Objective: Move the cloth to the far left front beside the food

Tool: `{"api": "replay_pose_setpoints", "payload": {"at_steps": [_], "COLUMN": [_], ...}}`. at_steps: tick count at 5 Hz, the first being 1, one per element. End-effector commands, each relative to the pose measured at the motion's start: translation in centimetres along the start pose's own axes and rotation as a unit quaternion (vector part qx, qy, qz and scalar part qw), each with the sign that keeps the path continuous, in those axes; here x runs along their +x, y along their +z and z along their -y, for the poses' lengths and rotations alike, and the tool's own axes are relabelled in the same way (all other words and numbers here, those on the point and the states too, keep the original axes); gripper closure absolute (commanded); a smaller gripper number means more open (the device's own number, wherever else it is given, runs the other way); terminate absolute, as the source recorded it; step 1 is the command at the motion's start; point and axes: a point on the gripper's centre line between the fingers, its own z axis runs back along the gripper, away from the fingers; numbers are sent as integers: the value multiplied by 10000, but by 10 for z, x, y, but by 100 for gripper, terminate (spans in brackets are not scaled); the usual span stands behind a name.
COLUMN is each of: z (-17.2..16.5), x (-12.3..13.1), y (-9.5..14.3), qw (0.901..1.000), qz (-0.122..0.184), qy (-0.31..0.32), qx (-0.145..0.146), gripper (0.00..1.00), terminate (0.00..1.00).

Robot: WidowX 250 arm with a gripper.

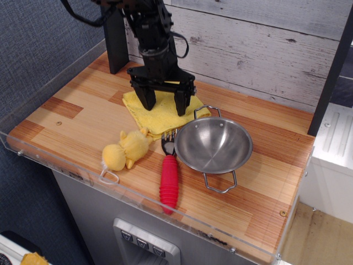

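Observation:
The yellow cloth point(163, 115) lies flat and folded on the wooden table, just behind the food and left of the steel bowl. The food point(128, 150) is a small pale-yellow lumpy toy with a white string loop, near the front left edge. My black gripper point(164, 106) is open, its two fingers pointing down and straddling the middle of the cloth, tips at or just above the fabric. The arm hides the cloth's back part.
A steel bowl point(214, 146) with two wire handles stands right of the cloth, touching its corner. A fork with a red handle point(169, 183) lies between the food and the bowl. A clear plastic rim point(138, 193) edges the table point(71, 110).

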Motion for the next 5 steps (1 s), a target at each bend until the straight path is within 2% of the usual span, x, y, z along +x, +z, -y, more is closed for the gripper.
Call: {"api": "replay_pose_setpoints", "payload": {"at_steps": [1, 5], "z": [-8, -47], "x": [-2, -30], "y": [-2, -2], "qw": [9987, 9960], "qz": [413, 351], "qy": [292, 715], "qx": [100, 410], "gripper": [0, 0], "terminate": [0, 0]}}
